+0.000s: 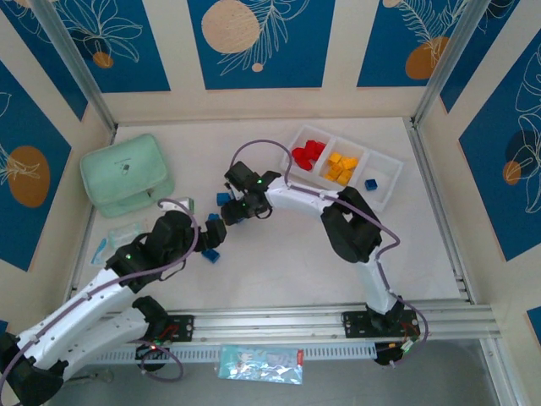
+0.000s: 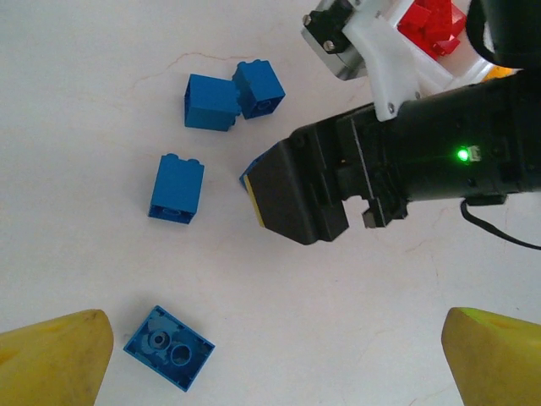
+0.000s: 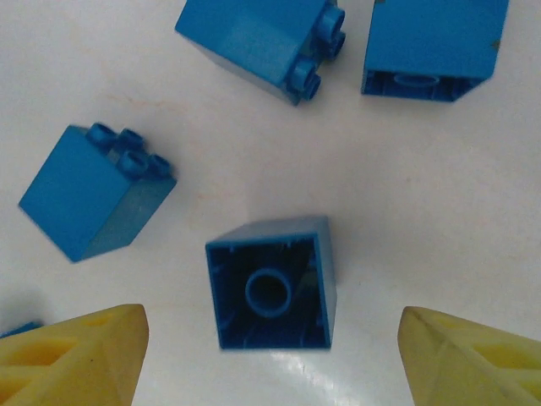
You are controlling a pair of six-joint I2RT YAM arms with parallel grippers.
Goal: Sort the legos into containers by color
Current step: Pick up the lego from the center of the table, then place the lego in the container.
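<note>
While downturned, right end effector (image 3: 272, 321) agape

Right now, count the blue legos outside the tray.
5 blue legos: two touching, one nearby, one flipped near the left end effector, one under the right end effector. More may be hidden.

Loose bricks (image 3: 270, 283) on the white table (image 1: 279, 271) are blue. The white tray (image 1: 387, 169) holds red bricks (image 1: 308, 154), yellow-orange bricks (image 1: 341, 167) and one blue brick (image 1: 371, 183). The case (image 1: 127, 173) is mint green. Fingers (image 3: 76, 355) are yellow, arms (image 1: 304, 200) black and white. Walls (image 1: 175, 51) are cream, with blue panels (image 1: 287, 51) bearing peach discs and pale leaf outlines.
</note>
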